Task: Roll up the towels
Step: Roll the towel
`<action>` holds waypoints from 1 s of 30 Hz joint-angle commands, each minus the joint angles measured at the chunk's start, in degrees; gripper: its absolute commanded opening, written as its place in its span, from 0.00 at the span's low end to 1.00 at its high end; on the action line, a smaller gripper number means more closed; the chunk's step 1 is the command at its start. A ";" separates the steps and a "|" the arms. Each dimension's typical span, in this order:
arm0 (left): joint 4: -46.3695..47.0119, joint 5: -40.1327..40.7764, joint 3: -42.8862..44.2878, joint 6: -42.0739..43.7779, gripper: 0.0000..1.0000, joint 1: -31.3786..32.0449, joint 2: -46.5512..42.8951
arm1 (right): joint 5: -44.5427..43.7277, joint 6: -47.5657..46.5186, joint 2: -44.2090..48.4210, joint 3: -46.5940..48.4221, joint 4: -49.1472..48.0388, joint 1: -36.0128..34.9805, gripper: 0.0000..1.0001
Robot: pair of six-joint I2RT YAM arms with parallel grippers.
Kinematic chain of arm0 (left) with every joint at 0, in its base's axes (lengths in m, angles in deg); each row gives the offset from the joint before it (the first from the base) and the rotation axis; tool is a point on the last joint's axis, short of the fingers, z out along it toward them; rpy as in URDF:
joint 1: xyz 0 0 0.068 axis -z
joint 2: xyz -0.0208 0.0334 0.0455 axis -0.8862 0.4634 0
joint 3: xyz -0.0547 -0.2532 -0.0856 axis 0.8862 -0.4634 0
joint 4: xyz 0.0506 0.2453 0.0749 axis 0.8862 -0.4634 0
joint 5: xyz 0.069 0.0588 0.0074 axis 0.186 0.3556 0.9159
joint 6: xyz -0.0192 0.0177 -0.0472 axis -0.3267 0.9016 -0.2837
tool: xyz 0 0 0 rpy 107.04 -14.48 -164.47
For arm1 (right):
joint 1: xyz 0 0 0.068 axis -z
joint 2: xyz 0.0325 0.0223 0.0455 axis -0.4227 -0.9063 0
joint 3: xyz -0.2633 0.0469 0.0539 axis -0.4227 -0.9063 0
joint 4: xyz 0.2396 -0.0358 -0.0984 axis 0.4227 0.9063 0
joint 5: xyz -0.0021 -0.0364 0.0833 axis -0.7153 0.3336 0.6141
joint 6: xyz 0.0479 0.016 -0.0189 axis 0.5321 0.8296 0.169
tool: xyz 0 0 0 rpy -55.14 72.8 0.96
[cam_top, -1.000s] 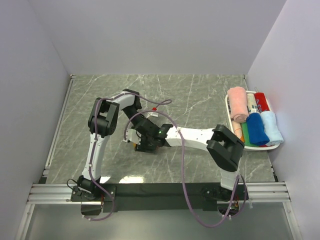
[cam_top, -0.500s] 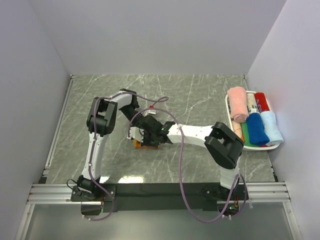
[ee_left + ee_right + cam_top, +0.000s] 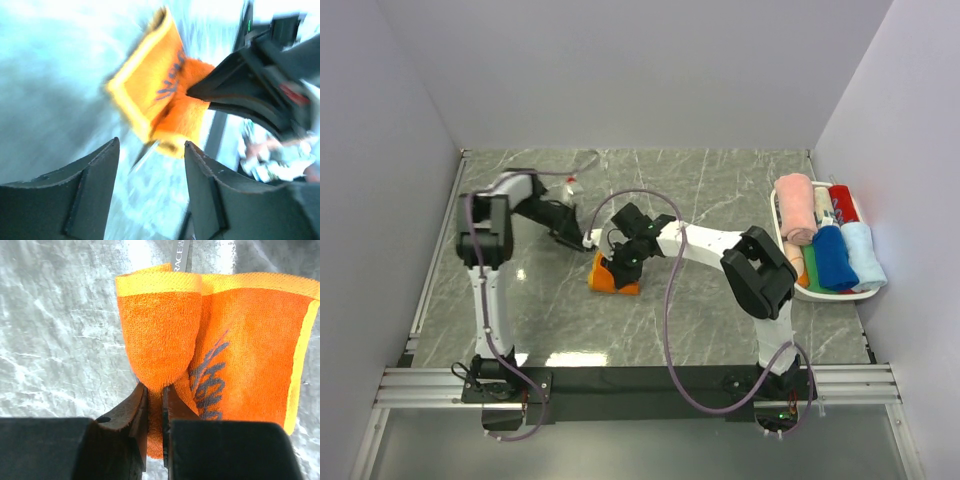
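Orange terry, the partly rolled towel (image 3: pixel 603 278) lies at the centre of the top view on the marble table (image 3: pixel 720 190). The right gripper (image 3: pixel 154 391) is almost closed, pinching a thin fold at the roll's lower end, while the left gripper (image 3: pixel 151 146) stands apart and empty just to the towel's upper left. With so little cloth pinched and no second hold, any pull could slip the fold free or drag the flat tail, letting the roll spring open.
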 commanded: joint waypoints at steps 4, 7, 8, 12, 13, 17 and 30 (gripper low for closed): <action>7.61 -6.43 -4.13 -1.99 0.65 -12.87 -16.33 | 11.01 4.05 -4.83 0.65 5.33 2.81 0.00; 15.08 0.59 -10.20 -0.77 0.65 -14.82 -26.93 | 15.33 5.63 -8.15 4.15 7.69 5.27 0.00; 17.88 2.61 -15.10 2.37 0.64 -14.30 -29.68 | 18.56 6.07 -9.04 5.04 8.22 5.89 0.00; 28.50 14.98 -29.18 9.07 0.61 -10.96 -42.87 | 25.96 4.59 -14.39 10.48 13.04 8.44 0.00; 31.06 17.11 -34.95 10.04 0.61 -9.82 -47.68 | 26.85 4.06 -15.46 13.28 16.28 8.70 0.00; 41.80 22.32 -46.24 16.19 0.62 -1.32 -57.90 | 31.85 2.12 -19.06 16.82 20.79 10.02 0.00; 54.03 25.31 -57.60 29.56 0.69 20.59 -61.97 | 35.65 -2.01 -25.04 21.21 28.96 11.96 0.00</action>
